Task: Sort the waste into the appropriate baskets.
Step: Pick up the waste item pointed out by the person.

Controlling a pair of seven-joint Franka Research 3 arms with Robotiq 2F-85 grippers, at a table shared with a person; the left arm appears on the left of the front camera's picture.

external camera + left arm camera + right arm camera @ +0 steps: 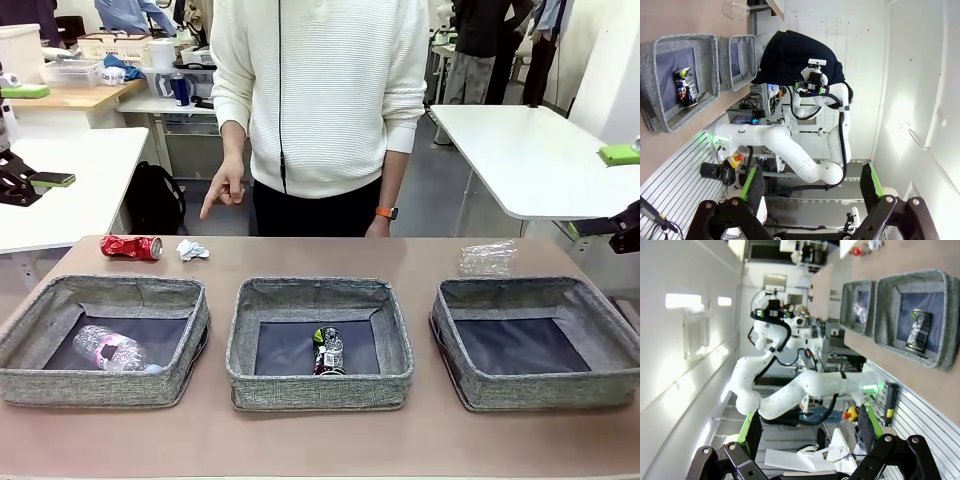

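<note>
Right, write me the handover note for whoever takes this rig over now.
Left gripper open, holding nothing.
Right gripper open, holding nothing.
Done: bottle in left basket, dark can in middle basket.
Left: red can and paper wad on the table behind the left basket, plastic cup behind the right basket.
Person's hand points down toward the wad.

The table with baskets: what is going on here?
Waste sorting is partly done. A plastic bottle lies in the left basket, a dark can in the middle basket. A red can, a paper wad and a clear cup lie on the table behind them. The left gripper and right gripper are open, holding nothing. The person's hand points down.
</note>
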